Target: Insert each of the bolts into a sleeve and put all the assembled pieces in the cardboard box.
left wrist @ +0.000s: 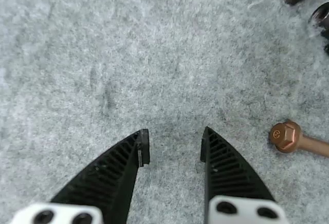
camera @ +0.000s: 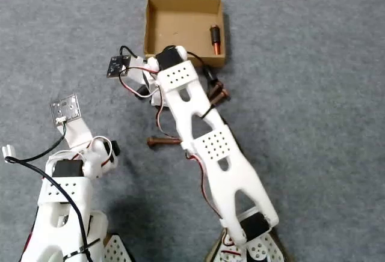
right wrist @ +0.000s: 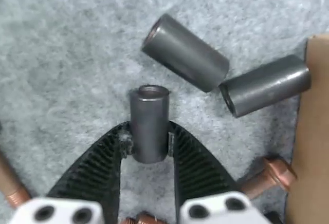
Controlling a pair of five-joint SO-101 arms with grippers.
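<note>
The right pincer (right wrist: pixel 148 144) is clamping a grey sleeve (right wrist: pixel 149 124) between its jaws. 2 more sleeves (right wrist: pixel 185 52) are lying just beyond its tips, and the cardboard box (right wrist: pixel 313 131) is sitting close beside them. The left pincer (left wrist: pixel 172 147) is hanging open over the grey mat (left wrist: pixel 154 54), with a copper bolt (left wrist: pixel 288 137) lying just off 1 finger. 1 assembled piece (camera: pixel 215 39) is resting inside the box.

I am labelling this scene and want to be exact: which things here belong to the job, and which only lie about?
Belong to the job: cardboard box; assembled piece inside it; sleeve in the right gripper; loose sleeves; copper bolts.
Only lying there: grey table cover.
</note>
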